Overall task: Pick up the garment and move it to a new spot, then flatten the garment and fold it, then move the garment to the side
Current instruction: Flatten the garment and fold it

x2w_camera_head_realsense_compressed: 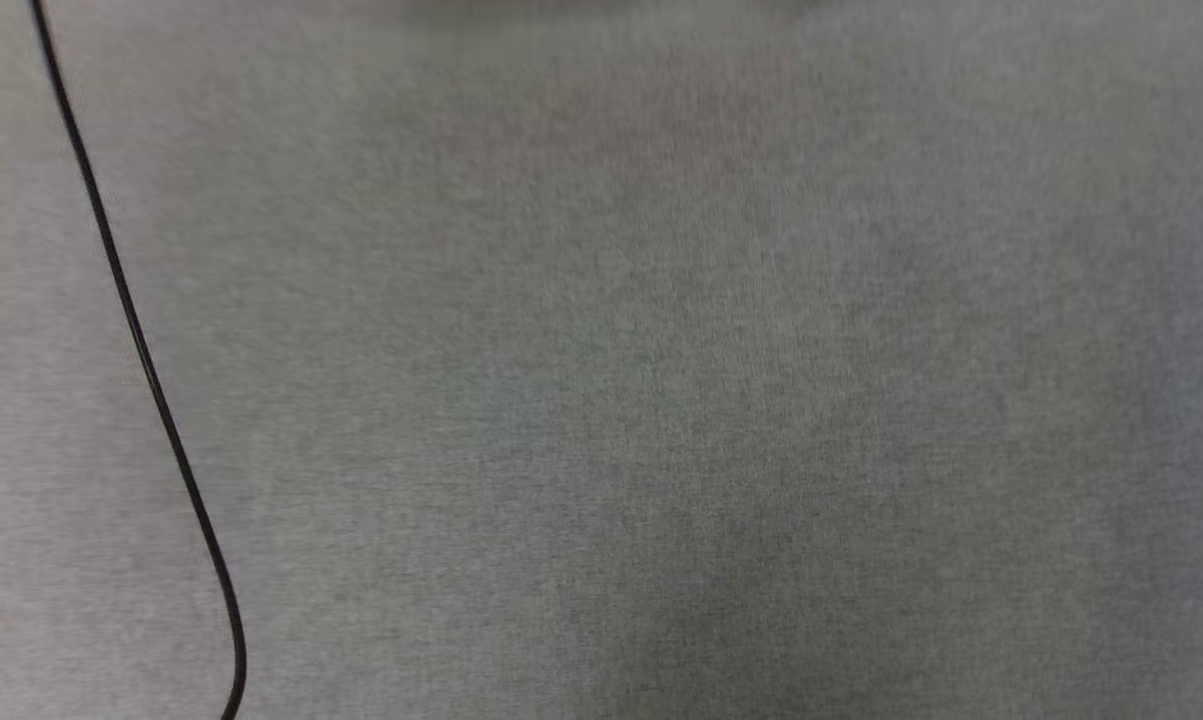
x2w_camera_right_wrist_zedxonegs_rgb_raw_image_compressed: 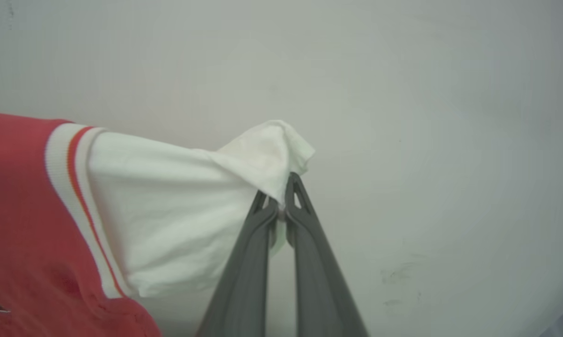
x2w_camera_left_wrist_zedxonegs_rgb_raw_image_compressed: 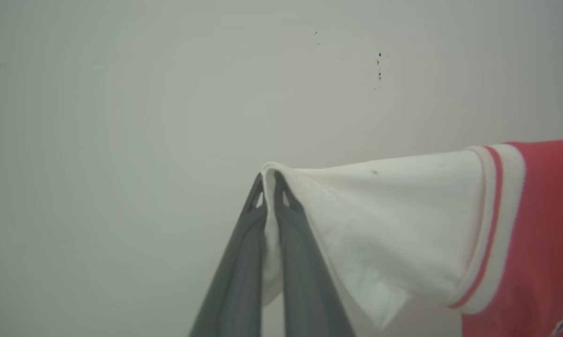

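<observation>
Evenly now: with left jaws and right jaws each shut tight on a sleeve tip (x2w_camera_left_wrist_zedxonegs_rgb_raw_image_compressed: 268, 169) and shirt (x2w_camera_left_wrist_zedxonegs_rgb_raw_image_compressed: 548, 224) stretched between them, pull apart gently, lower together, spread flat.

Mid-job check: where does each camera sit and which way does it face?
Head view: on the head, looking down at a grey surface with a black cable.
Left wrist view: on the left wrist, looking along the left gripper, shut on the garment at a white sleeve.
Right wrist view: on the right wrist, looking along the right gripper, shut on the other sleeve.
Shared: both wrist views show the garment's red body.
</observation>
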Robot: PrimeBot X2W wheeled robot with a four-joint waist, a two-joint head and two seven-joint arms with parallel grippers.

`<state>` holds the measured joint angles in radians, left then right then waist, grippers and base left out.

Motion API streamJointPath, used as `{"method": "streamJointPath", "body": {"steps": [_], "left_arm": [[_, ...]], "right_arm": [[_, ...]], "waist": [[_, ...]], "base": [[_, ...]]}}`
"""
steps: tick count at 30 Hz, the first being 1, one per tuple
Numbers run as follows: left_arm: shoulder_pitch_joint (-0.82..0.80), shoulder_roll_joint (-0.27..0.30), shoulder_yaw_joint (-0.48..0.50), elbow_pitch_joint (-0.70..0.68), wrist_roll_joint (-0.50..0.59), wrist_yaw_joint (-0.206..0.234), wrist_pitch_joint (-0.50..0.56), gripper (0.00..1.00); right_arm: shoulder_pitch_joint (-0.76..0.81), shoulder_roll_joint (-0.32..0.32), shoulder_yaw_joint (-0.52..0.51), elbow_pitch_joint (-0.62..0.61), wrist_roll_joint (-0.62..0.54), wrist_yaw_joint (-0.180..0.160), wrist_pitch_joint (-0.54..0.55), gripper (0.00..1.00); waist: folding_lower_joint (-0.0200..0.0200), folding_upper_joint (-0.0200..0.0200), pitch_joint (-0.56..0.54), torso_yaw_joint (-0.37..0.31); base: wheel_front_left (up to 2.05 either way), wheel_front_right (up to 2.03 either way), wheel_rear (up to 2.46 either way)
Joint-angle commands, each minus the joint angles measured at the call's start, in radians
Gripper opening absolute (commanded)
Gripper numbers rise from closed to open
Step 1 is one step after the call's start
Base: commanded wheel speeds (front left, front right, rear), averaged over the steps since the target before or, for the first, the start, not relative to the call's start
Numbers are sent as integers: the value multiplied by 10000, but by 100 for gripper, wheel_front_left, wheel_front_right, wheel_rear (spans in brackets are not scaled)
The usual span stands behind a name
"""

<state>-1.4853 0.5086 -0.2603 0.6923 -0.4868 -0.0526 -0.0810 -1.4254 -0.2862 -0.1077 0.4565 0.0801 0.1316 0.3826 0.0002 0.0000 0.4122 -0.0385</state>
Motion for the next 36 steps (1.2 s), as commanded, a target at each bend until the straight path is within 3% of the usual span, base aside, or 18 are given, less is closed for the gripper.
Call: {"method": "streamJointPath", "body": {"steps": [1, 9, 18, 22, 26, 36], "left_arm": [[-289, 160, 15, 248, 52, -28, -114, 0], [-835, -78, -310, 1356, 93, -367, -568, 0], [-176, -659, -532, 2515, -425, -691, -1077, 0], [688, -997, -707, 2921, -842, -760, -1276, 0], [2479, -1393, -907, 2927, -1459, -781, -1581, 0], [6422, -1367, -937, 1710, -2275, -774, -1847, 0]], "right_arm": [[-347, 84, 29, 192, -60, -17, -145, 0], [-1296, 490, 508, 1393, 158, -16, -707, 0], [-712, 997, 1188, 2609, 697, -14, -1381, 0], [271, 969, 1528, 2784, 1209, -14, -1697, 0], [2365, 655, 1988, 2549, 1941, -14, -2107, 0], [6927, 192, 2099, 1128, 3174, -14, -2300, 0]], "waist": [[-2, 0, 668, -214], [-2, 0, 1733, -172], [-2, 0, 2117, -24], [-2, 0, 1897, 144], [-2, 0, 1217, 362], [-2, 0, -463, 462]], "base": [[0, 0, 0], [0, 0, 0], [0, 0, 0], [0, 0, 0], [0, 0, 0], [0, 0, 0]]}}
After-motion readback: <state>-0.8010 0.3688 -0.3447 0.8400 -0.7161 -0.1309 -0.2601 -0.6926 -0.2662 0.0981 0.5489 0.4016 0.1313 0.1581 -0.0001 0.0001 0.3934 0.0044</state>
